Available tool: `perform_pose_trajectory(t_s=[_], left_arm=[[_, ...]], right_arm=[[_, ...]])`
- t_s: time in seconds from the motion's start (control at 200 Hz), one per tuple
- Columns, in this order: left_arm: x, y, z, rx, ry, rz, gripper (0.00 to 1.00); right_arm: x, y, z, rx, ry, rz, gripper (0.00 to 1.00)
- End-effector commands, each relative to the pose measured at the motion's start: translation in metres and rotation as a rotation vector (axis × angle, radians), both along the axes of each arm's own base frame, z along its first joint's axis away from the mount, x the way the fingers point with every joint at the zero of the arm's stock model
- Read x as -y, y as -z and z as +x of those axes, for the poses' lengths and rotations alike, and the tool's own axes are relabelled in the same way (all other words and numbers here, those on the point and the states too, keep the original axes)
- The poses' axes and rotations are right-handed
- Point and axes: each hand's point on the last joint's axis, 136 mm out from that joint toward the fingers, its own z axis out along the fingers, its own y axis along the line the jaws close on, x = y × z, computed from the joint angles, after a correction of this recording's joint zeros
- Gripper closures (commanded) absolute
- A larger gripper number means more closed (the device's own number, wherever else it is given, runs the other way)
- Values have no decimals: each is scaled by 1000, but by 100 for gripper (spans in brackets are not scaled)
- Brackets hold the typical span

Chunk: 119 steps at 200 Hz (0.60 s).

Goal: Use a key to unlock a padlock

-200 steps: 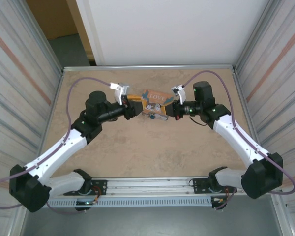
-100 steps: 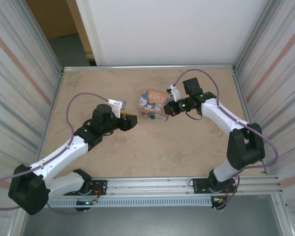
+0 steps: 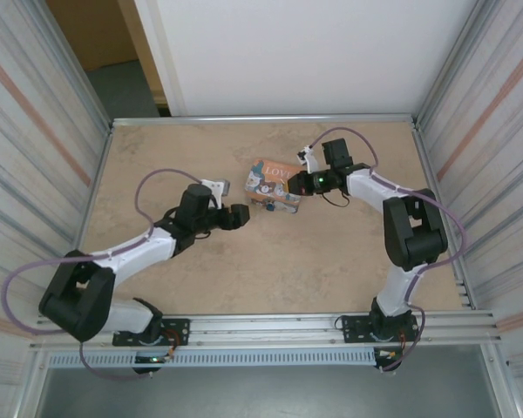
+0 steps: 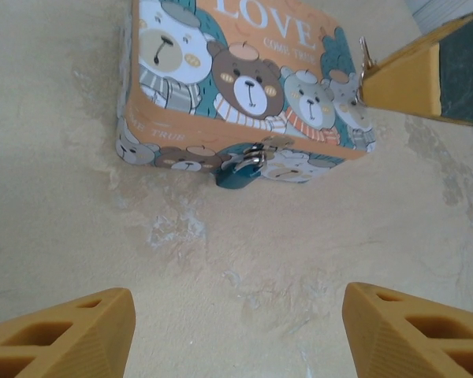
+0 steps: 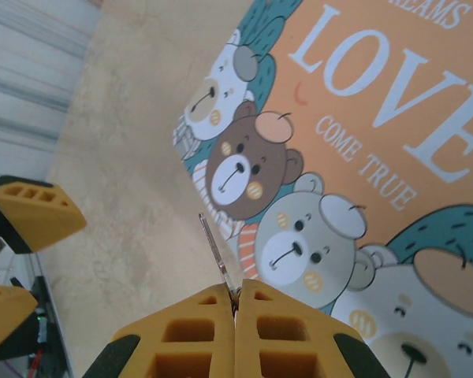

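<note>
Beige table point(image 3: 157, 165): left end effector point(image 4: 240, 335), open, has come down beside the box point(image 4: 244, 79), moving in towards its padlock point(image 4: 238, 172) — right end effector point(image 5: 236, 311) clenched on key point(image 5: 215, 244).

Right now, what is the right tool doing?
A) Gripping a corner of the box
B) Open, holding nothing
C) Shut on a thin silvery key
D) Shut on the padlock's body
C: in the right wrist view the right tool is shut, with the thin silvery key sticking out from its tip over the box.
</note>
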Motion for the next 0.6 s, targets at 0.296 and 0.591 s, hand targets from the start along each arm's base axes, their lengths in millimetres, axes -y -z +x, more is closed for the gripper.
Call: perform_pose_trajectory(t_s=[0.296, 0.591], left_arm=[[34, 17, 21, -26, 87, -57, 31], [51, 28, 32, -45, 129, -62, 31]], right_arm=[[-5, 14, 22, -24, 32, 46, 100], [-1, 33, 14, -63, 34, 20, 100]])
